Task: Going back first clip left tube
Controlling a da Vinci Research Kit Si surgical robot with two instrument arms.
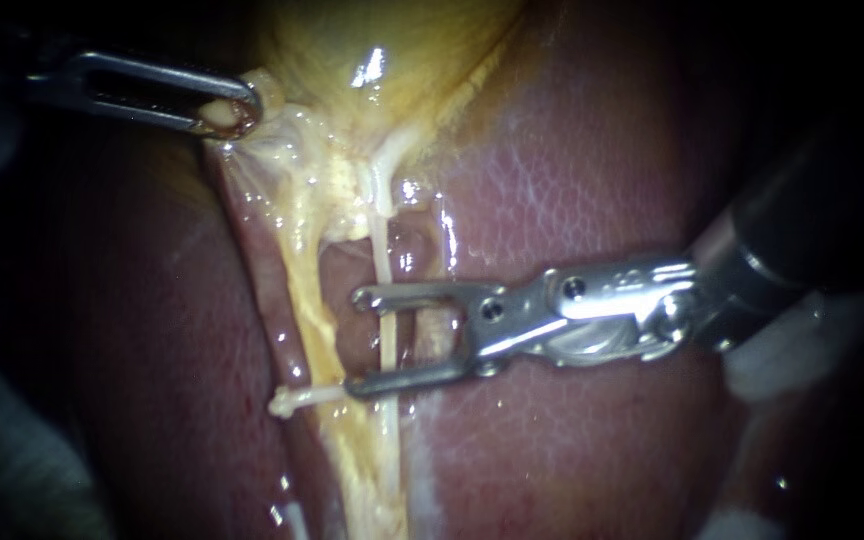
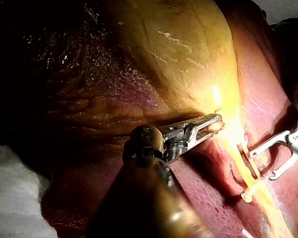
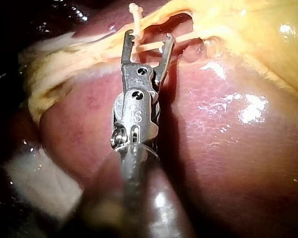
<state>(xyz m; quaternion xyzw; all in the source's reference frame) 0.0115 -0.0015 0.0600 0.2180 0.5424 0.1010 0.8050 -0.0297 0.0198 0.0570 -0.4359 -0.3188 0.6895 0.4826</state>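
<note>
My right instrument (image 1: 354, 342) comes in from the right over the liver (image 1: 592, 170), its jaws open wide. A thin pale tube (image 1: 385, 262) runs down from the yellow gallbladder (image 1: 372, 60) and passes between those jaws without being gripped. A small white clip (image 1: 297, 400) sticks out sideways beside the lower jaw tip, on the yellowish strand of tissue (image 1: 307, 300). My left instrument (image 1: 237, 112) is shut on tissue at the gallbladder's lower edge and holds it up and to the left. The right wrist view shows the open jaws (image 3: 149, 35) astride the tube (image 3: 148, 46), with the clip (image 3: 135, 14) just ahead.
White gauze (image 1: 782, 350) lies under the right shaft, and shows also in the right wrist view as gauze (image 3: 35, 178). Pink liver surface surrounds the strands on both sides. In the left wrist view my left jaws (image 2: 216, 123) are on the tissue, with the right instrument (image 2: 263, 164) beyond.
</note>
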